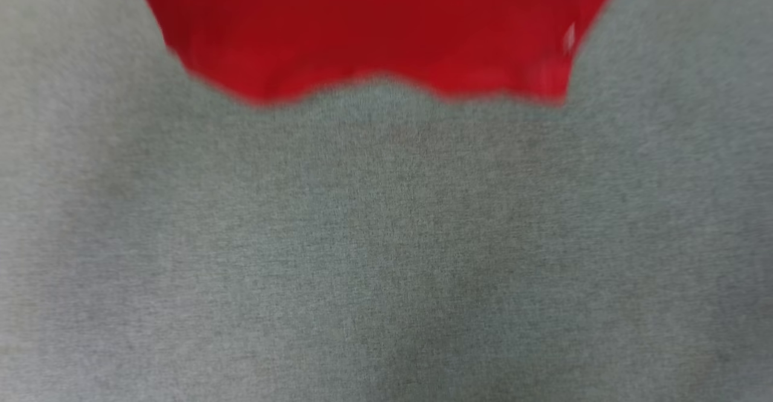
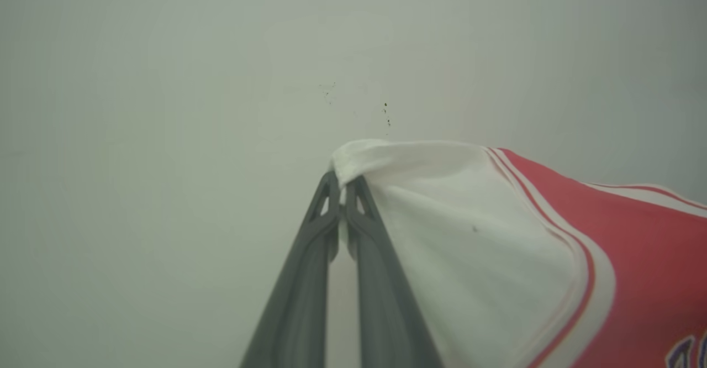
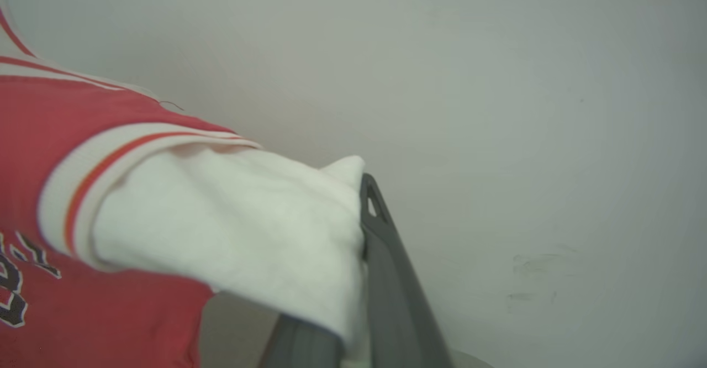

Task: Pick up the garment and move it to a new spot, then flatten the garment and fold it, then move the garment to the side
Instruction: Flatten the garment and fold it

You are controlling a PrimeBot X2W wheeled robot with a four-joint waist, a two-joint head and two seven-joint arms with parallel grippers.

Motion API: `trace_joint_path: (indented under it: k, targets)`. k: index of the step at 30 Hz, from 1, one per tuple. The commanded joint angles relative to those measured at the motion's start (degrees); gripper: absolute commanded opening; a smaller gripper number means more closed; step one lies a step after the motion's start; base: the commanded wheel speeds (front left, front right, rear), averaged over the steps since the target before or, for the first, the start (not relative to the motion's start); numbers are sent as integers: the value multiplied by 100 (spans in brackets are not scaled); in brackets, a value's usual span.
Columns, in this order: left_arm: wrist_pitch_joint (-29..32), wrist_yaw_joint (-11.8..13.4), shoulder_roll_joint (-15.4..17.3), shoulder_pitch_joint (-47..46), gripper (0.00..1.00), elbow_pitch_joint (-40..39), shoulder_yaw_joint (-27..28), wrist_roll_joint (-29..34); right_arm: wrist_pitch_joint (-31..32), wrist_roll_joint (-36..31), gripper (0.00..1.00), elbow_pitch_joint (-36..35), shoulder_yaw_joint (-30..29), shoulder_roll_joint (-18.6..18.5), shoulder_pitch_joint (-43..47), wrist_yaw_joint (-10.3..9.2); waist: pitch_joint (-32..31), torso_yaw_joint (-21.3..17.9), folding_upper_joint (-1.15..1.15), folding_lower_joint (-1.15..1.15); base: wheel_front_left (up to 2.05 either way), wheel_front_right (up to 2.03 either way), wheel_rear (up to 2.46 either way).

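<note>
**Garment held up by both sleeves**

The left gripper (image 2: pixel 343 183) is closed, its two dark fingers pinching the edge of a white sleeve (image 2: pixel 469 235) right at their tips. From that pinch the garment (image 2: pixel 646 257) spreads away to the gripper's right. White cloth comes first, then red-and-white striped trim, then the red body with a scrap of dark lettering at the view's lower corner.

The right gripper (image 3: pixel 364 202) is clamped on the other white sleeve (image 3: pixel 232 230). One finger shows bare and the other is covered by the cloth. The cloth bunches at the tips and drapes to this gripper's left, running into striped trim and the red body with black, white-outlined letters.

Beyond both grippers' tips is a plain pale wall (image 2: pixel 165 108).

In the blurred head view, the garment's red lower part hangs at the top with a wavy hem (image 1: pixel 374 85), in front of a grey cloth surface (image 1: pixel 386 257). It is not clear whether the hem touches that surface.
</note>
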Motion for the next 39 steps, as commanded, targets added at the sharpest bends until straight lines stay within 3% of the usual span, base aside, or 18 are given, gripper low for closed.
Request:
trace_joint_path:
  k: [1, 9, 16, 22, 28, 39]
  targets:
    - [-62, -55, -102, -337, 0, 232, -53, 76, -114, -98, 0, 200, -9, 45, -279, -4, 456, 26, 0, -1, 0, 0, 0]
    - [-468, -307, -557, -1849, 0, 1640, -308, 290, -716, -897, 0, 1582, -178, 436, -1663, -4, 1101, 60, 0, -1, 0, 0, 0]
    - [-1027, -544, -989, -1806, 0, 2396, -576, 326, -1373, -1396, 0, 2453, -130, 591, -2050, -4, 1395, 169, 0, -1, 0, 0, 0]
    - [-1459, -560, -1356, -949, 0, 2625, -785, 224, -1683, -1367, 0, 2884, 162, 674, -1428, -4, 1352, 272, 0, -1, 0, 0, 0]
    - [-1705, -535, -1521, 323, 0, 2549, -1003, 101, -1878, -1163, 0, 3142, 342, 701, -354, -4, 1050, 283, 0, -1, 0, 0, 0]
    - [-1771, -350, -1334, 3039, 0, 1928, -1289, -208, -1969, -372, 0, 2703, 838, 493, 1753, -4, 55, 258, 0, -1, 0, 0, 0]
